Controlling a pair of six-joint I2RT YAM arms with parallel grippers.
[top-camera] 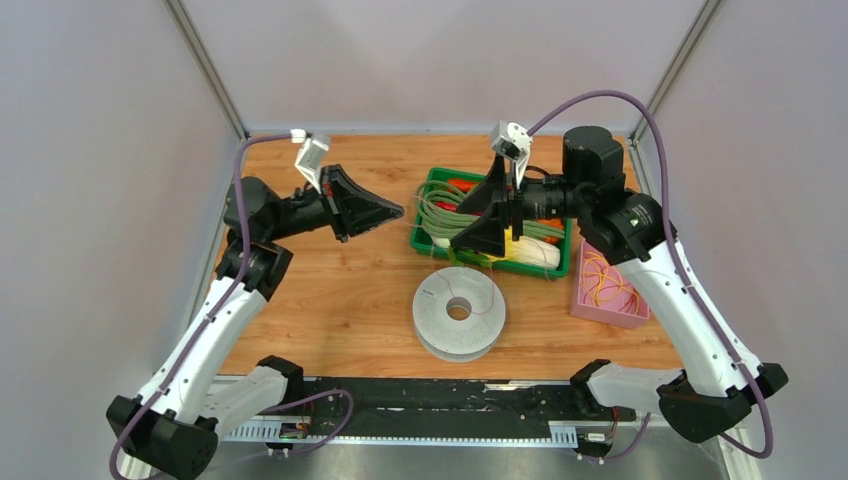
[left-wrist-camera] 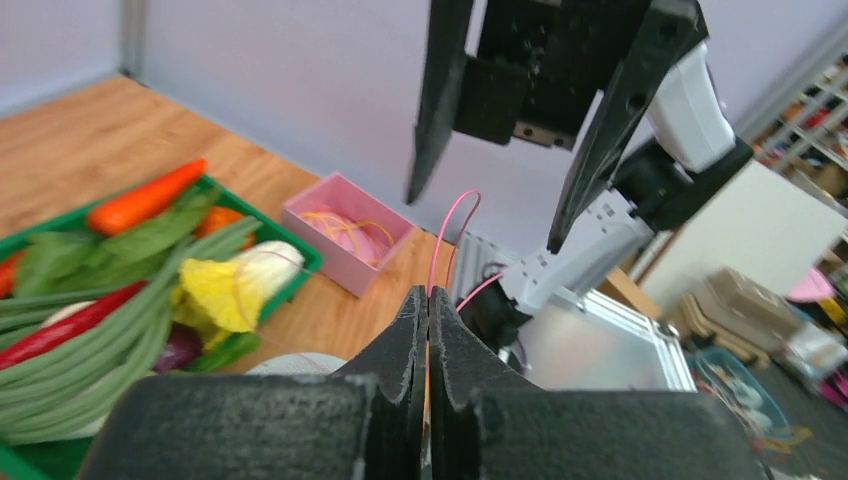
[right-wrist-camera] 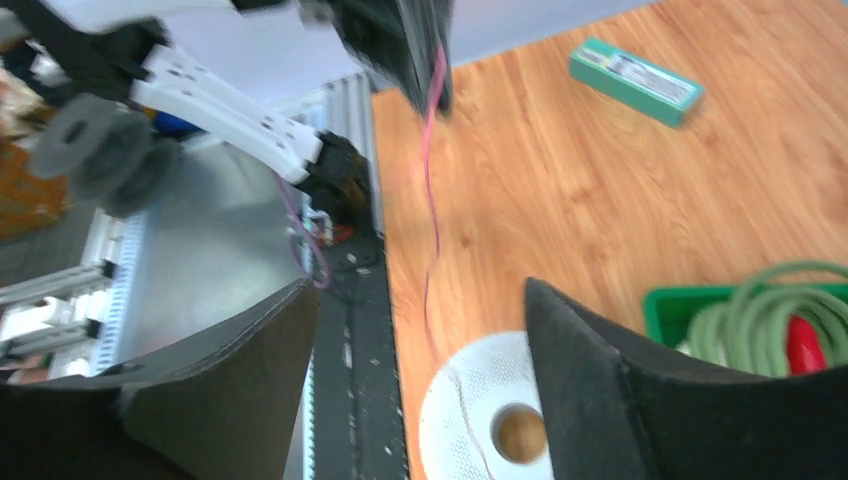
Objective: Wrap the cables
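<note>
The flat round light-grey spool [top-camera: 459, 312] lies on the wooden table, centre hole up; it also shows in the right wrist view [right-wrist-camera: 470, 410]. A hair-thin pink strand [right-wrist-camera: 431, 190] runs from the spool up to my left gripper [top-camera: 397, 212]. The left gripper [left-wrist-camera: 428, 292] is shut on the strand's end, which loops out past the tips [left-wrist-camera: 452, 215], well above the table and left of the spool. My right gripper [top-camera: 465, 227] hangs open and empty over the green basket's left end, facing the left gripper. In its own view [right-wrist-camera: 418, 290] the strand passes between its spread fingers, untouched.
A green basket [top-camera: 420, 240] of vegetables and a coiled bundle of long green beans stands behind the spool. A pink box [top-camera: 605, 288] of rubber bands sits at the right. A teal box [right-wrist-camera: 635, 80] lies on the table beyond the left gripper. The table's metal front rail [top-camera: 400, 400] is near the spool.
</note>
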